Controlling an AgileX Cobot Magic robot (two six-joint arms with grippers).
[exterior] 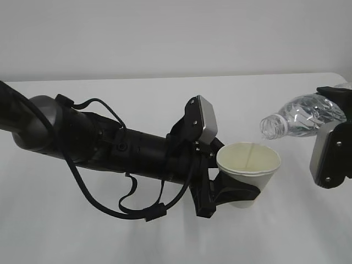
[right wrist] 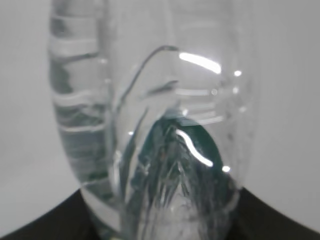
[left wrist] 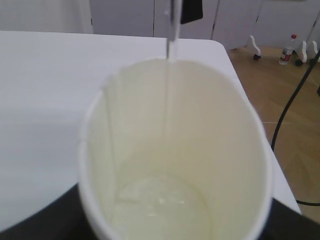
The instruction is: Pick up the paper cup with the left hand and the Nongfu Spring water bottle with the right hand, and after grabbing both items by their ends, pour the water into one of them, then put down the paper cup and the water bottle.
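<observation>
At centre right of the exterior view, the left hand (exterior: 234, 192) is clamped around the lower body of the paper cup (exterior: 249, 171), holding it upright above the white table (exterior: 165, 236). At the right edge, the right hand (exterior: 333, 148) grips the Nongfu Spring water bottle (exterior: 300, 120), tipped with its open neck just above the cup's rim. A thin stream of water (left wrist: 169, 90) falls into the cup.
</observation>
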